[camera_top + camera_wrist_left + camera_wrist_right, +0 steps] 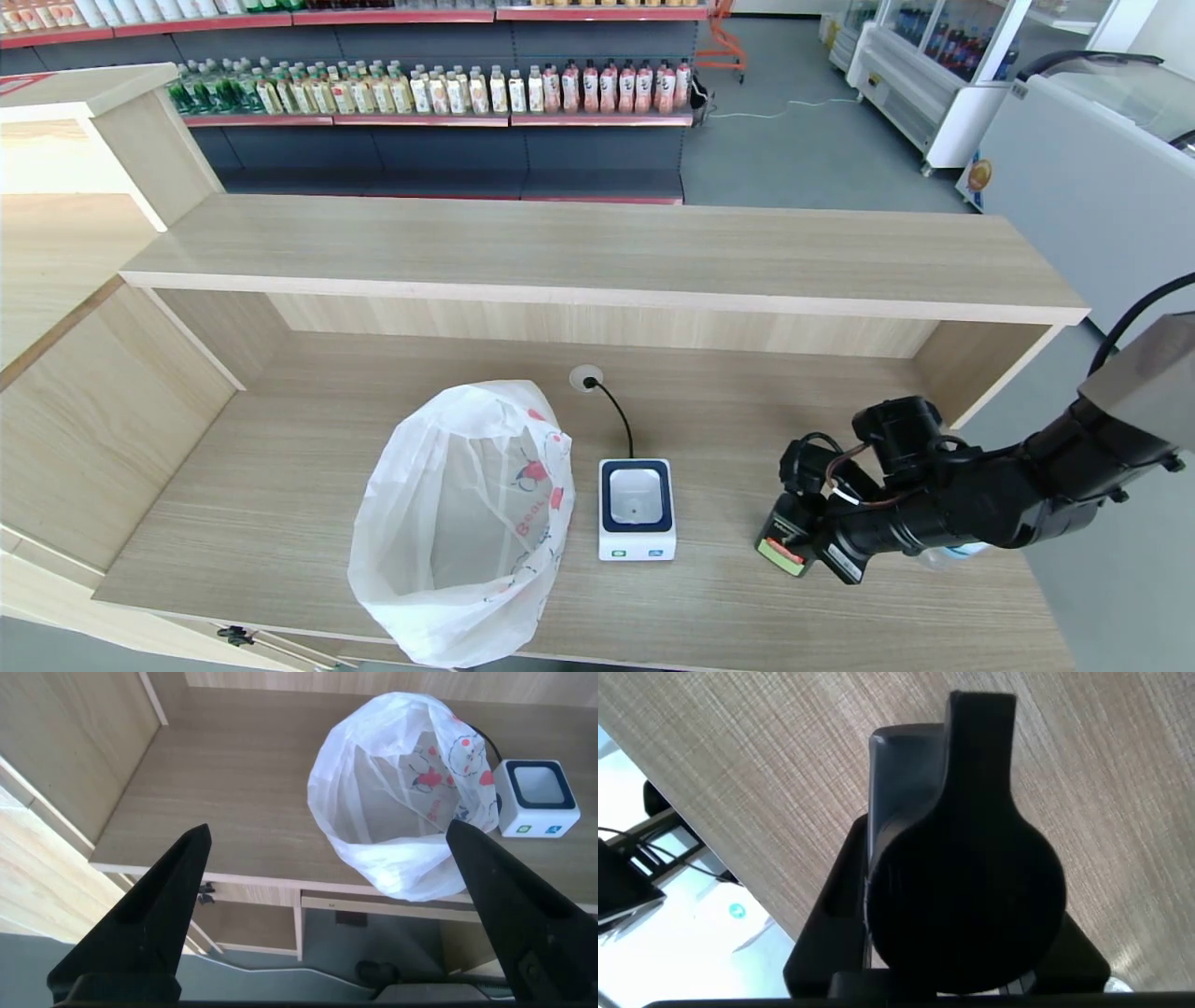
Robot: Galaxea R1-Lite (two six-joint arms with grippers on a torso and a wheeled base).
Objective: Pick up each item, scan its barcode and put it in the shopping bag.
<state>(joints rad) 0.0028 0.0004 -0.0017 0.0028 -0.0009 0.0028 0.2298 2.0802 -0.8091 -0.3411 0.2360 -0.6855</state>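
My left claw (329,831) gapes, my right claw (786,553) is partly closed on something; the white plastic shopping bag (448,523), nine o'clock of the white box scanner (637,509), seems empty.

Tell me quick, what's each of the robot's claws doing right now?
Left gripper: jaws open, holding nothing.
Right gripper: low over the counter; jaws partly closed on something.

Wooden counter (607,247), drink shelves (439,119), grey floor (803,159)
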